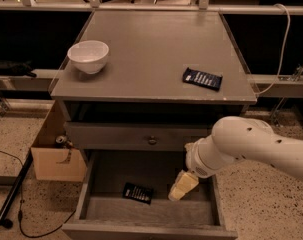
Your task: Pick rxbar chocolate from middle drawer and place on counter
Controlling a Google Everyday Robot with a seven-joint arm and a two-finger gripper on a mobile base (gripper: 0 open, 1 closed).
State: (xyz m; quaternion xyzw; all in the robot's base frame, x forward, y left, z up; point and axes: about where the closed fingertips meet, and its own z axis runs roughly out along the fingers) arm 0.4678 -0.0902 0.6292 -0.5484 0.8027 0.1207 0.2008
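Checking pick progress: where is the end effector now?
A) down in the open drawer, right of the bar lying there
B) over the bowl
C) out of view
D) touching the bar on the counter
A: the end effector hangs in the drawer, right of the rxbar and apart from it.

Black rxbar chocolate (138, 193) lies flat in open middle drawer (151, 212), left of centre; end effector (183, 187) near, to its right.

hand (183, 187) over middle drawer (146, 213), rxbar chocolate (138, 193) inside
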